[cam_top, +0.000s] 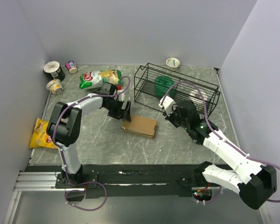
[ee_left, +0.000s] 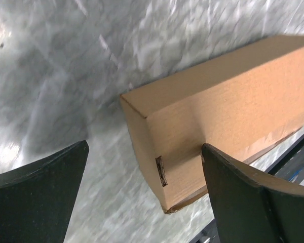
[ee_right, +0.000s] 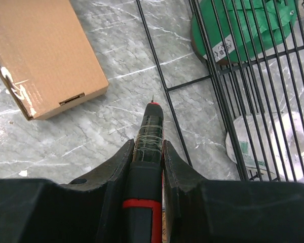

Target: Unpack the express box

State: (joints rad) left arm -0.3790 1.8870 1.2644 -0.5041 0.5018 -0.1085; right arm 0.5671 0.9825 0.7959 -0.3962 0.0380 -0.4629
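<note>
A black wire basket (cam_top: 141, 83) sits far right, a green packet (cam_top: 162, 83) and a white packet (cam_top: 198, 95) inside, a white cup (cam_top: 173, 62) beyond it. Far left lie a green chip bag (cam_top: 99, 78) and three cups (cam_top: 52, 69); a yellow bag (cam_top: 41, 134) hugs the left edge. A black tool (ee_right: 149, 131) points at the basket.

We see the whole marbled table (cam_top: 98, 140) from the top external camera. It is set high at the near edge and tilted down and forward, far enough back to take in the walls on three sides. Our left wrist camera sits very close to the table. It looks down between the spread fingers (ee_left: 40, 197) of the left gripper (ee_left: 144, 147) at one end of the express box (ee_left: 233, 101). Our right wrist camera is farther off, facing forward and down along the right gripper (ee_right: 148, 147), which is clamped on a black tool with a red band (ee_right: 151, 121). All three views share the box. The top and right wrist views also share the black wire basket (ee_right: 228, 50).
</note>
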